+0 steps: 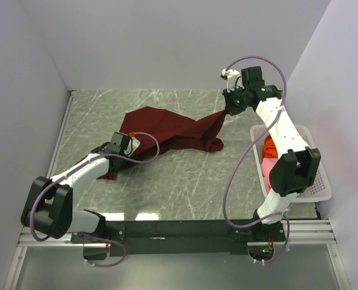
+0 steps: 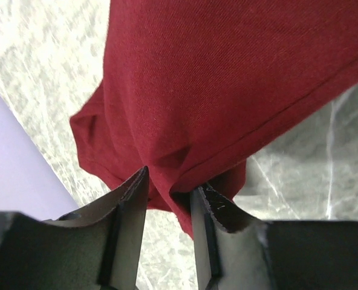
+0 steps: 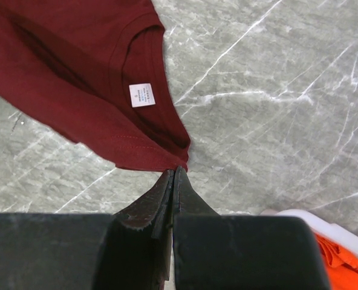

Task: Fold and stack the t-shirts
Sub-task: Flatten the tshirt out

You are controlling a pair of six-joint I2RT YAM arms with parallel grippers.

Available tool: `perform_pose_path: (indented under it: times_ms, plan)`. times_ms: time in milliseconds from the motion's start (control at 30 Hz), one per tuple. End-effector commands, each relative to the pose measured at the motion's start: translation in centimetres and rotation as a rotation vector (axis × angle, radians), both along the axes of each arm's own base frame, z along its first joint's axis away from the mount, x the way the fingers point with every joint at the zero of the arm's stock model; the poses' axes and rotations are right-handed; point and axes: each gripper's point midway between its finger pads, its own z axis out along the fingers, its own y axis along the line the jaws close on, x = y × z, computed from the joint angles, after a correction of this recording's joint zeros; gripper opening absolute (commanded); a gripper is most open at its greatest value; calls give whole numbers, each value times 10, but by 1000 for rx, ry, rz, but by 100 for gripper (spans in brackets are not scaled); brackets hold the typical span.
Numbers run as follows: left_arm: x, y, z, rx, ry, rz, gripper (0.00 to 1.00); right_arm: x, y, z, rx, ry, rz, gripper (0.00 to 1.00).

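Top external — left claw (image 1: 126,145), right claw (image 1: 228,110) pinch maroon t-shirt (image 1: 167,128).

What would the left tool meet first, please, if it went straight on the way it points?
The maroon t-shirt: the left tool grips a fold of it, and the cloth fills the line ahead. The marbled table shows only at the sides, so how near it lies behind the cloth is unclear.
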Motion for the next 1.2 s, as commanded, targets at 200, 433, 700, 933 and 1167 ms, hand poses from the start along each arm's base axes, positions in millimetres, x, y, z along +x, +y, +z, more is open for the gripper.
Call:
perform_pose_path:
  times_ms: [200,433,700,933,1167]
  plan:
    - [-19,5,-1,-55,64,11,30,17,-5,11,-3,-38,-26,0]
    - [-29,22,-3,-33,70,50,32,19,-4,9,-3,-34,-24,0]
    - [-26,22,0,-37,62,52,19,15,-3,7,1,-25,-12,0]
    - [19,33,55,-67,-61,63,1,24,-2,33,13,-93,-15,0]
    - [118,63,181,-108,-365,133,0,64,-7,130,36,-376,-86,0]
